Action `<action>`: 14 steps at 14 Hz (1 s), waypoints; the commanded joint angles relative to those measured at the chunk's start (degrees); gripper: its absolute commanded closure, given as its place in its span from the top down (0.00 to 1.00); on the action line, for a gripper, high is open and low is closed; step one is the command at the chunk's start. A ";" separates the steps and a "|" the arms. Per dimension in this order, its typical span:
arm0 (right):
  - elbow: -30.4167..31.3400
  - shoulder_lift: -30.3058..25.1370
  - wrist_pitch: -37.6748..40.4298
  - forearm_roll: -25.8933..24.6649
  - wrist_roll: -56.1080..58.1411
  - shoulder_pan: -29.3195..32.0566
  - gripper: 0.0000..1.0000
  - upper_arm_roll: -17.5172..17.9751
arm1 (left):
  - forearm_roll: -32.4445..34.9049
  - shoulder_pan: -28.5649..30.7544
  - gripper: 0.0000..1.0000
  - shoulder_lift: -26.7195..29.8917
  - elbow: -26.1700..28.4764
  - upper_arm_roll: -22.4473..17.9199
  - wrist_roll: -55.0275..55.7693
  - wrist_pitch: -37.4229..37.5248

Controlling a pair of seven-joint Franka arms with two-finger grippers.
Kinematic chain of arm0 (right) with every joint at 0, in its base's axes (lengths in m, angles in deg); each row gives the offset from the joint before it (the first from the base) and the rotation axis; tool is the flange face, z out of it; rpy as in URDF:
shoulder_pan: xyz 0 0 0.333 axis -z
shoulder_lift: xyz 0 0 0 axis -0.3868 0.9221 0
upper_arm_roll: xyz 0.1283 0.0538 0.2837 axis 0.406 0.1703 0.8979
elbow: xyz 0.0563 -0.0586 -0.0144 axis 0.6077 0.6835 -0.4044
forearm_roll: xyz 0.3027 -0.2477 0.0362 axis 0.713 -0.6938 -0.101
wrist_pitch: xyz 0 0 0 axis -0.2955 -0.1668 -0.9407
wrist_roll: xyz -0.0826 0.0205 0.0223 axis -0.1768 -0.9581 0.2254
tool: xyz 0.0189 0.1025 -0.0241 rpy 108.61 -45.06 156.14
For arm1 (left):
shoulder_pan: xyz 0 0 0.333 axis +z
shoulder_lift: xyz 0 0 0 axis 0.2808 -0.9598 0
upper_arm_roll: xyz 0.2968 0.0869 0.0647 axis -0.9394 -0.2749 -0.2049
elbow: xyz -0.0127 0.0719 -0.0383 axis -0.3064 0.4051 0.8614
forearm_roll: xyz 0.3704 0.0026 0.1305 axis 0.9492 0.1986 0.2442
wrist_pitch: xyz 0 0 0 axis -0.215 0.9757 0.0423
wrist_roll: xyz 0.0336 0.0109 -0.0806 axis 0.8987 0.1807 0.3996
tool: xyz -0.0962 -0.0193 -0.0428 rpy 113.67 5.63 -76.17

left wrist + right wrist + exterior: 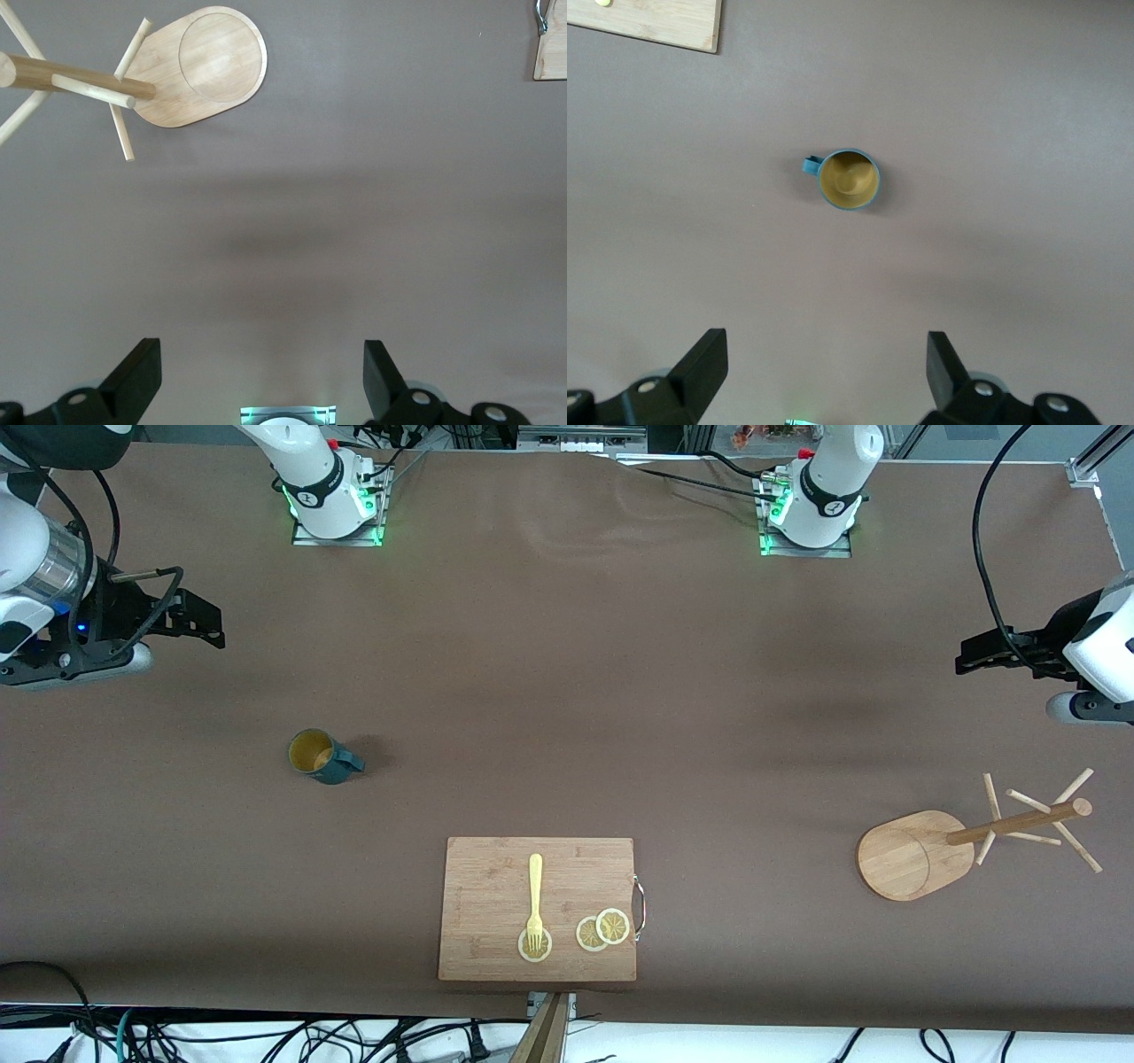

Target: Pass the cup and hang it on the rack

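The dark teal cup [321, 755] stands upright on the brown table toward the right arm's end, its handle pointing toward the table's middle. It also shows in the right wrist view [849, 180], tan inside up. My right gripper [202, 622] hangs open and empty in the air [827, 367], apart from the cup. The wooden rack [912, 853] stands toward the left arm's end, with its light post [1019, 824] and thin pegs. The left wrist view shows its base [208, 66]. My left gripper [972, 658] hangs open and empty [263, 372], apart from the rack.
A rectangular wooden cutting board [496, 886] lies at the table's near edge in the middle. On it are a yellow fork [534, 895] and lemon slices [603, 930]. Its corners show in both wrist views [551, 53] [656, 19]. Cables hang along the near edge.
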 commanded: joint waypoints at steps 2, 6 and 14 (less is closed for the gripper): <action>-0.67 0.17 1.43 -0.13 -0.02 1.54 0.99 0.08 | 0.31 1.36 1.00 -1.43 -2.29 0.19 -1.19 0.26; -1.10 0.96 0.82 -0.13 2.00 1.63 0.99 -0.37 | 0.22 1.63 1.00 -1.43 -2.29 0.28 -1.28 0.35; -3.83 1.05 2.39 -0.04 1.92 1.01 0.99 -0.02 | 0.13 1.54 1.00 -1.43 -2.38 0.36 -1.01 0.35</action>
